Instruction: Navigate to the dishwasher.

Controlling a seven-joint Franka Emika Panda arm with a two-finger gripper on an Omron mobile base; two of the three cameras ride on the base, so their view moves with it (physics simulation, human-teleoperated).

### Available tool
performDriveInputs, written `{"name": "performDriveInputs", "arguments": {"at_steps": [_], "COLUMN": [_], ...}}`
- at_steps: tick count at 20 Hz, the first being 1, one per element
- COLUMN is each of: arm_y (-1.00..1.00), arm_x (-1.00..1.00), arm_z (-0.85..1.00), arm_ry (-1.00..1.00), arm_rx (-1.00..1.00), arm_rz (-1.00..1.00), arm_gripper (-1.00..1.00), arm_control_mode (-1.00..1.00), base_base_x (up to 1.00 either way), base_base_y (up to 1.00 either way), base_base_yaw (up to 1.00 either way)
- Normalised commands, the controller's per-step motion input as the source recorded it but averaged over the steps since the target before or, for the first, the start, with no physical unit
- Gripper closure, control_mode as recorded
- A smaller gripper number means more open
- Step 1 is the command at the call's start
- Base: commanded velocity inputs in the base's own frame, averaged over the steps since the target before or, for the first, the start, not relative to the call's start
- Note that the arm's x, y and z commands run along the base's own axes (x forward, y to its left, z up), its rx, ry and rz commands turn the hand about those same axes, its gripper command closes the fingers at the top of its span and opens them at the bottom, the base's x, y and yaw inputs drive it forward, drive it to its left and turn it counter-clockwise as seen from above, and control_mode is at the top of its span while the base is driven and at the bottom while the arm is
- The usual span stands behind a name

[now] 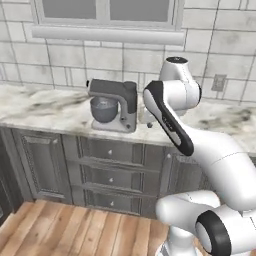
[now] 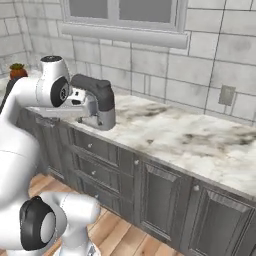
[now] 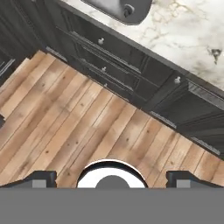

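Left base view shows you the stand mixer [image 1: 112, 105] on the marble counter [image 1: 45, 107], directly ahead of the arm, with grey drawers [image 1: 112, 175] and framed doors below it. No flat plain dark panel with a black top strip is visible here, so you cannot tell yet on which side the dishwasher lies; probably the base must drive along the counter. In the hand view the gripper [image 3: 111, 180] points down at the wooden floor [image 3: 65, 122], fingertips [image 3: 41, 178] spread wide, holding nothing.
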Motion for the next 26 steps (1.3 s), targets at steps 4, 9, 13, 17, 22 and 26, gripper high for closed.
{"name": "performDriveInputs", "arguments": {"at_steps": [4, 9, 13, 17, 22, 26], "arm_y": [0.00, 0.00, 0.00, 0.00, 0.00, 0.00], "arm_x": [0.00, 0.00, 0.00, 0.00, 0.00, 0.00], "arm_z": [0.00, 0.00, 0.00, 0.00, 0.00, 0.00], "arm_ry": [0.00, 0.00, 0.00, 0.00, 0.00, 0.00], "arm_rx": [0.00, 0.00, 0.00, 0.00, 0.00, 0.00], "arm_rz": [0.00, 0.00, 0.00, 0.00, 0.00, 0.00], "arm_gripper": [-1.00, -1.00, -1.00, -1.00, -1.00, -1.00], "arm_control_mode": [1.00, 1.00, 1.00, 1.00, 1.00, 1.00], "base_base_x": [-0.01, 0.00, 0.00, 0.07, 0.19, 0.23], "base_base_y": [-0.14, -0.65, -1.00, -1.00, -1.00, -1.00], "base_base_yaw": [-0.81, -0.62, -0.35, -0.10, 0.00, 0.00]}}
